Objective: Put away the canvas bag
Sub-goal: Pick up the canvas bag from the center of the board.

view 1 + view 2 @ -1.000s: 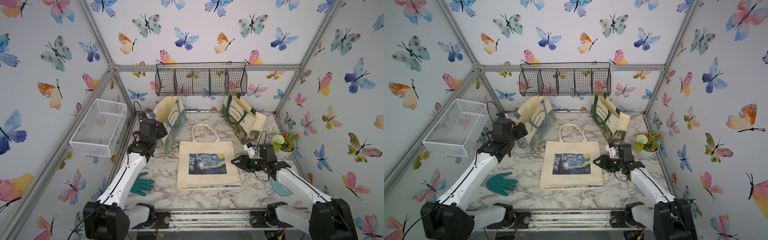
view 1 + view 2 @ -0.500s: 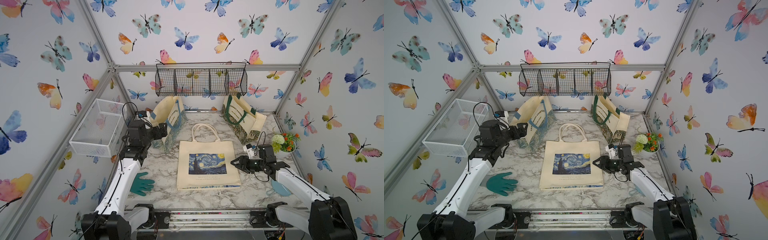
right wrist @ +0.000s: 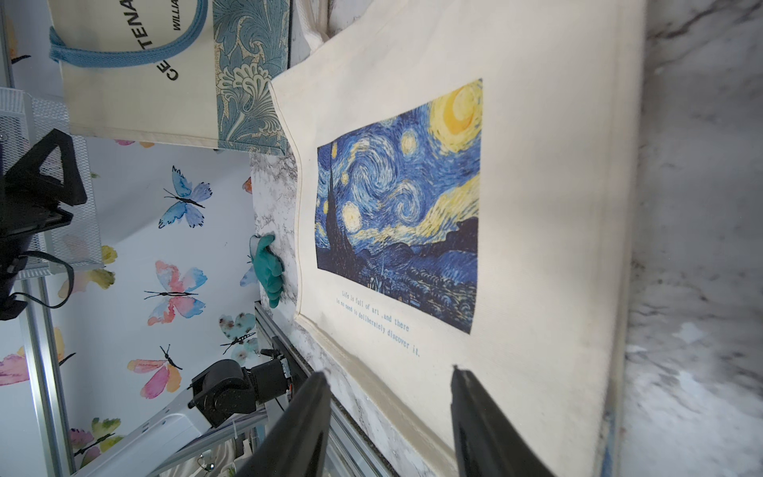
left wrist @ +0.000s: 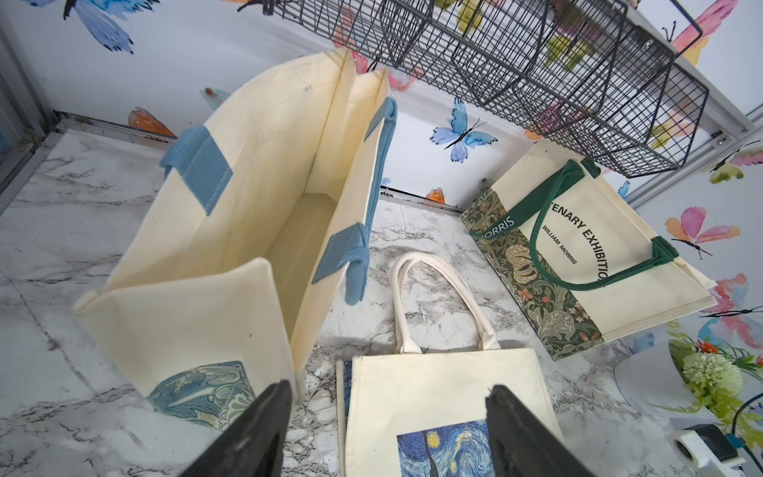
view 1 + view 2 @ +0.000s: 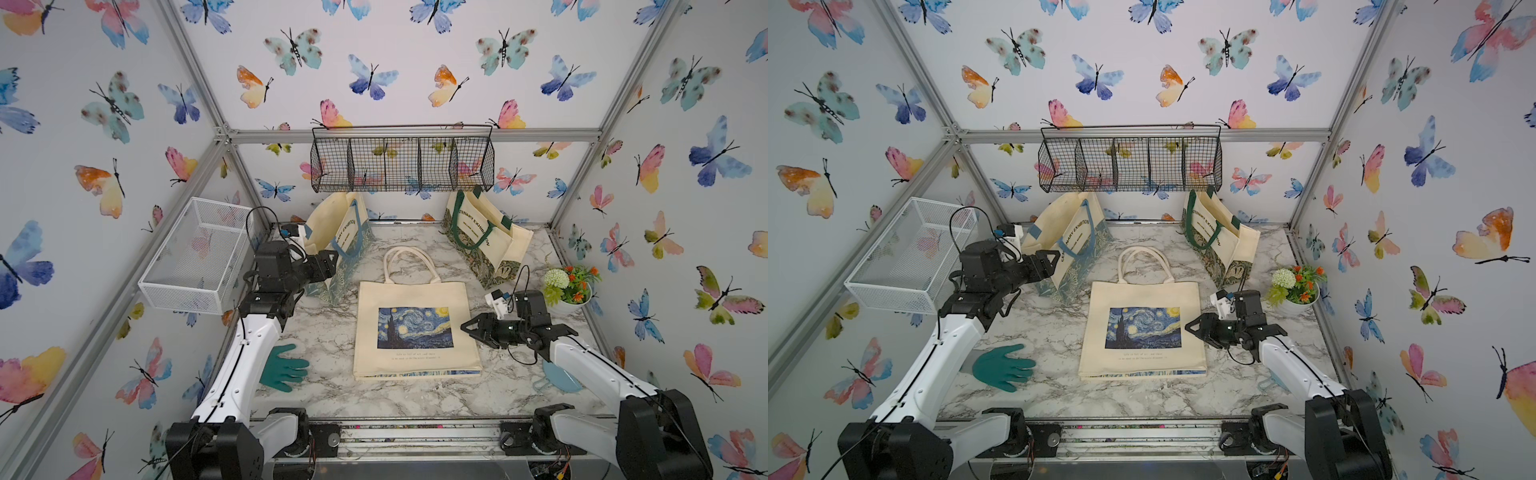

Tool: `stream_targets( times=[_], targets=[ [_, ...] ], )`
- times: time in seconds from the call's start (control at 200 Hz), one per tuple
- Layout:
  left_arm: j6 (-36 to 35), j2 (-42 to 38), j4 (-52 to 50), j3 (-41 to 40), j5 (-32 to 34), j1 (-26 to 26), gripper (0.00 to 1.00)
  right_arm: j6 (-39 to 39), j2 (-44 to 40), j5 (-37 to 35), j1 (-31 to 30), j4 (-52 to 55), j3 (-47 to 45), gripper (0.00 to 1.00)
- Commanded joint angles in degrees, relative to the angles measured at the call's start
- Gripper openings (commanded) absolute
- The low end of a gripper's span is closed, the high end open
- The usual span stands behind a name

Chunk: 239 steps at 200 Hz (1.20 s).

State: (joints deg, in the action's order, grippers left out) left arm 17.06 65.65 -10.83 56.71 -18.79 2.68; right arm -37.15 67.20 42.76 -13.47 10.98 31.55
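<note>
Canvas bag (image 5: 415, 328) flat at table (image 5: 324, 328) centre, handles (image 5: 409, 249) far. Right gripper (image 5: 467, 329) spread, empty, at bag's right edge; left gripper (image 5: 330, 266) spread beside blue-handled tote (image 5: 347, 245). Advisable: stay low, pinch both layers, lift level.

left arm: white-and-black left arm (image 5: 249, 357) stands high, wrist level | left gripper: black left gripper (image 5: 330, 266) with fingers (image 4: 264, 429) spread wide, empty | right arm: white-and-black right arm (image 5: 594, 370) stretched low, pointing inward | right gripper: black right gripper (image 5: 464, 327), fingers (image 3: 305, 417) parted, nothing between
</note>
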Motion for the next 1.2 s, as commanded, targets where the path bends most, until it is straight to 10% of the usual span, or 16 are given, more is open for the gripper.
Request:
stream_targets(
  times=[0.0, 0.526, 0.786, 1.191],
  targets=[
    [-0.46, -1.09, -1.93, -2.29, -0.38, -0.22, 0.77, -0.64, 0.75, 1.34, 0.12, -1.48, -1.05, 0.51],
    [-3.11, 7.78, -1.05, 1.14, 7.80, 0.05, 0.71, -0.98, 0.90, 1.40, 0.10, -2.57, -3.03, 0.51],
    [-4.58, 8.98, -1.04, 2.36, 9.32, 0.05, 0.00, -0.91, 1.22, 1.36, 0.12, -2.45, -2.68, 0.51],
    [-9.57, 3.65, -7.98, 8.93, 17.79, 0.76, 0.00, -1.75, 1.57, 1.52, 0.12, -3.16, -3.08, 0.50]
  ],
)
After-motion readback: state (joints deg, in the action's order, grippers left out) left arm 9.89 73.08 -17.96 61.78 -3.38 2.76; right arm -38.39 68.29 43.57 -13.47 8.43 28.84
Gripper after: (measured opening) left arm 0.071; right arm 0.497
